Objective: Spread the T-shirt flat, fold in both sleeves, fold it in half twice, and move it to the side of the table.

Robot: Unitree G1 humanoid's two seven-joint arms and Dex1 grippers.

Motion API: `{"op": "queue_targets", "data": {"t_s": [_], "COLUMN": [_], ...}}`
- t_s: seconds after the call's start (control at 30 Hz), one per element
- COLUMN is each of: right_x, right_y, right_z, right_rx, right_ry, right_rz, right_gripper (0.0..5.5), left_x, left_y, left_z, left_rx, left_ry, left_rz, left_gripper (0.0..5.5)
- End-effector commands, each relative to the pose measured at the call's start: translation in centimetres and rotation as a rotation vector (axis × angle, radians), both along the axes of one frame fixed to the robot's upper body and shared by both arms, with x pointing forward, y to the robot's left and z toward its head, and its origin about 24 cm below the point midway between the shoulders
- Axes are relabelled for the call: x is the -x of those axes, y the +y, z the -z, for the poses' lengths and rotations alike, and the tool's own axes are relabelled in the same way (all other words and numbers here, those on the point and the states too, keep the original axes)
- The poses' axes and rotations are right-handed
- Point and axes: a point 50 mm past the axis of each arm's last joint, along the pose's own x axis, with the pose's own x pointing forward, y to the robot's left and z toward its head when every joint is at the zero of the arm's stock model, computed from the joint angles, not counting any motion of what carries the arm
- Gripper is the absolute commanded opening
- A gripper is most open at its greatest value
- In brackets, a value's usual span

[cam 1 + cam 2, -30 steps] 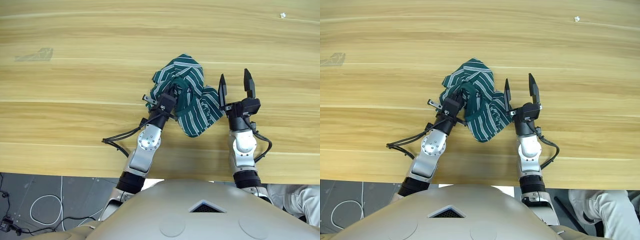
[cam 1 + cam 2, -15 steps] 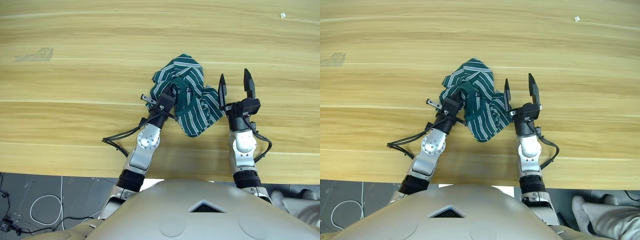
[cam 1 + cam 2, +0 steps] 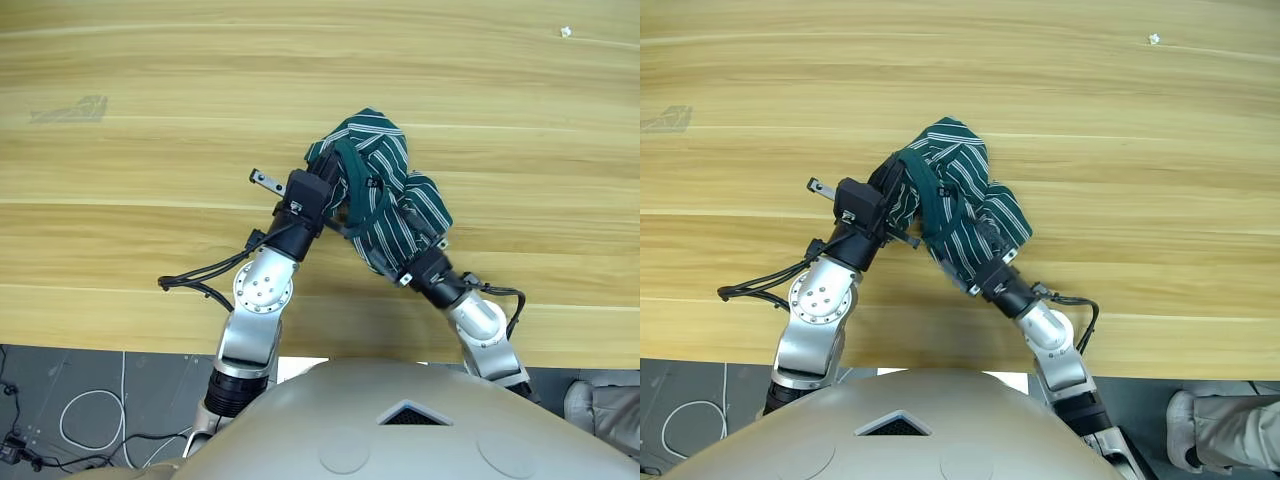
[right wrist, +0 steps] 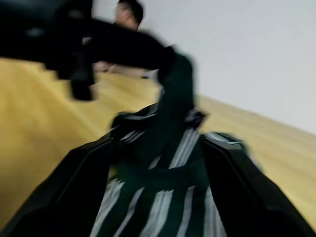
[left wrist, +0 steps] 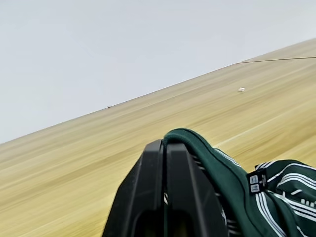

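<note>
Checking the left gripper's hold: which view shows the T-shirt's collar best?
The left wrist view: the collar runs right off the shut left gripper, close up. Both eye views show it as a dark loop rising from the crumpled T-shirt; the right wrist view shows it farther off.

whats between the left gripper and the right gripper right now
The crumpled green white-striped T-shirt: the left gripper pinches its collar, the right gripper straddles its near edge. Both eye views show it.

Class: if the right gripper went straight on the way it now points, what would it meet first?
The T-shirt: its striped cloth lies between the open fingers of the right gripper. Behind it, probably the left gripper, though depth is unclear.
</note>
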Motion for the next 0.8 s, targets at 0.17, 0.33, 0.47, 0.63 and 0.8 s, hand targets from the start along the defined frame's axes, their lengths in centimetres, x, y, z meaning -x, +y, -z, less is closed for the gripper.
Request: {"op": "queue_targets", "data": {"t_s": [0.17, 0.33, 0.47, 0.63, 0.8], "right_x": [0.3, -0.3, -0.4, -0.4, -0.5], "right_y": [0.2, -0.4, -0.5, -0.4, -0.4], "right_z": [0.9, 1.7, 1.7, 1.8, 1.8], "right_rx": [0.079, 0.110, 0.129, 0.139, 0.134], "right_ry": [0.127, 0.112, 0.072, 0.052, 0.046], "right_rz": [-0.016, 0.096, 0.112, 0.123, 0.127], "right_gripper": [3.26, 3.26, 3.26, 2.91, 2.12], "left_x": [0.4, 0.9, 1.4, 1.7, 1.8], "left_y": [-1.6, -1.4, -1.3, -0.8, -0.8], "left_z": [-1.7, -2.2, -2.7, -2.9, -2.8], "left_rx": [0.036, 0.072, 0.102, 0.116, 0.119], "left_ry": [-0.052, -0.049, -0.050, -0.050, -0.045], "left_rz": [0.072, 0.095, 0.114, 0.124, 0.126], "left_gripper": [0.03, 0.03, 0.03, 0.00, 0.00]}}
